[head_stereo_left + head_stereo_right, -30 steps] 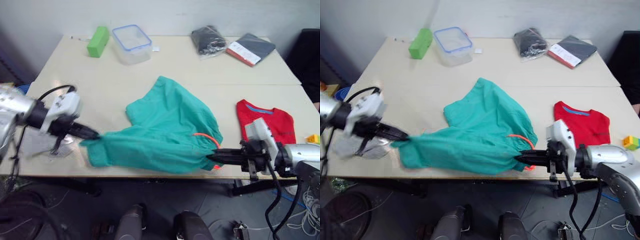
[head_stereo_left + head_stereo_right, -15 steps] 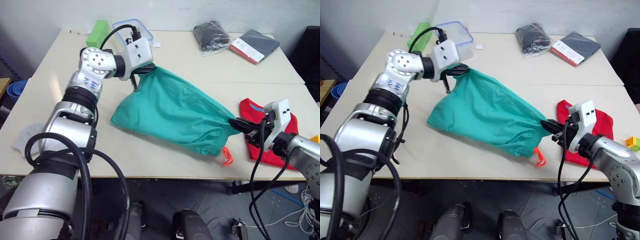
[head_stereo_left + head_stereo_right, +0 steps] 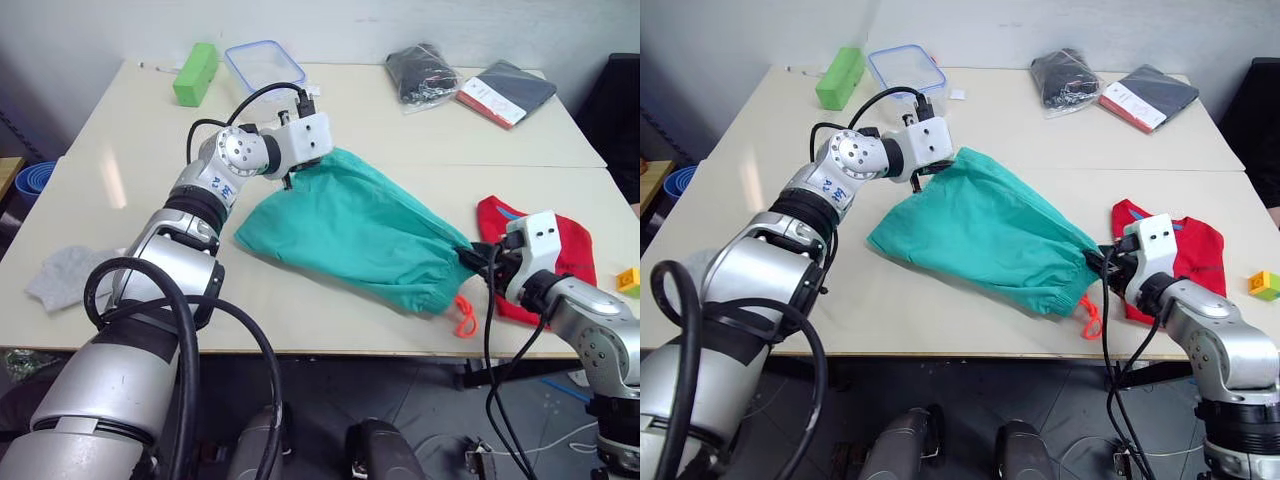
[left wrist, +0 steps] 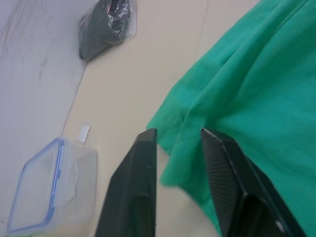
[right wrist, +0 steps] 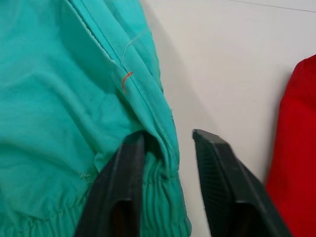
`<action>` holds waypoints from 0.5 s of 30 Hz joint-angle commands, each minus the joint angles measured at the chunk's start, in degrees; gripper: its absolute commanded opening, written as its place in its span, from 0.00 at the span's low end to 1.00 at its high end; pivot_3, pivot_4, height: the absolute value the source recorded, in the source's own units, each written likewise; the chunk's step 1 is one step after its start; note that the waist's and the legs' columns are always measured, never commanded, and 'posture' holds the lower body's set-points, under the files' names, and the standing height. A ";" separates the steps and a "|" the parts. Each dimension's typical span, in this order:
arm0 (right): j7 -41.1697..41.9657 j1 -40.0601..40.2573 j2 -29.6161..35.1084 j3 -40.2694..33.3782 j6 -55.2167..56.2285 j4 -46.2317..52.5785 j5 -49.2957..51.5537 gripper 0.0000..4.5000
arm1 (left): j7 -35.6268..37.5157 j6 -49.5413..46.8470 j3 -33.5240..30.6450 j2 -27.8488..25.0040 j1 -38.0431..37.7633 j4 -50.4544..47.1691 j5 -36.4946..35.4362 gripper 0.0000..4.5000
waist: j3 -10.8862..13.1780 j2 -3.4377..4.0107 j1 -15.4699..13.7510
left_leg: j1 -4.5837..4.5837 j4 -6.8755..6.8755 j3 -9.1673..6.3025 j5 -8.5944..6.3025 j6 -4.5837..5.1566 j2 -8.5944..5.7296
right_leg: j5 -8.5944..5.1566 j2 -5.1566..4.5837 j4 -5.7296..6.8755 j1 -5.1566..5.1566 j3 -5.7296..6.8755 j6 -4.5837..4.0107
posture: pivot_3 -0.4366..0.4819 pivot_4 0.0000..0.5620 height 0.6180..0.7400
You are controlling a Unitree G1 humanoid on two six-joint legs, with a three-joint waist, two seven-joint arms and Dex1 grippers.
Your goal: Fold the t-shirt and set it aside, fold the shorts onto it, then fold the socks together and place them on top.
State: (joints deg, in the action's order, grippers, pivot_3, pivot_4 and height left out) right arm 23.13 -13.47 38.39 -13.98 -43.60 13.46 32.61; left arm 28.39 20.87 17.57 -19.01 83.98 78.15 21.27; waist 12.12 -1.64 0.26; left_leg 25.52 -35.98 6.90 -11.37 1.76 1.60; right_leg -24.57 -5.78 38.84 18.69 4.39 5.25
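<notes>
Jaws of both grippers parted at one shorts [image 3: 360, 235]; one t-shirt [image 3: 560, 250].

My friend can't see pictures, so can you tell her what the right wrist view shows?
Two black fingers stand open around the gathered edge of the teal shorts, which spread across a pale table. The red t-shirt lies apart from the shorts, with bare table between them.

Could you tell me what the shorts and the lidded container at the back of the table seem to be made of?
The shorts look like thin matte woven cloth: they crumple softly and gather at the waistband. The container looks like clear rigid plastic with a blue-rimmed lid.
</notes>
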 commanded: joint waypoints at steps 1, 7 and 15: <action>1.37 -0.70 1.65 -2.12 2.48 2.36 -1.33 0.67 | -2.42 -0.32 -3.04 -2.42 1.01 -0.36 -0.84 0.61 | 0.00 0.00 0.05 | 0.00 -0.01 0.00 0.00 0.00 0.00 | 0.00 0.00 0.00 0.00 0.00 0.00 | 0.48 0.27 1.00; 8.02 2.55 8.37 -4.90 5.86 10.35 -2.03 1.00 | 6.33 3.92 -9.65 -8.49 1.15 -2.18 -6.07 0.99 | 0.01 0.02 0.06 | 0.00 0.04 0.03 0.00 -0.01 0.00 | -0.01 0.00 0.02 0.06 0.00 -0.01 | 0.48 0.27 1.00; 18.82 10.09 14.50 -4.34 10.27 22.71 -1.58 1.00 | 37.12 12.54 -12.37 -16.12 -11.43 -14.39 -15.24 0.99 | -0.02 0.07 0.03 | -0.08 0.01 0.10 0.00 -0.03 0.02 | -0.01 0.04 0.02 -0.01 -0.01 -0.02 | 0.48 0.27 1.00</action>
State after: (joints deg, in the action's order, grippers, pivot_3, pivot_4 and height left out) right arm 39.26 -4.15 51.61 -17.96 -34.96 32.03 30.41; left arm 58.33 31.97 5.35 -34.04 74.72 67.79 8.84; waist 12.10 -1.57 0.29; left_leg 25.39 -35.96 7.01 -11.37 1.73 1.63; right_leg -24.58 -5.73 38.87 18.63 4.35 5.22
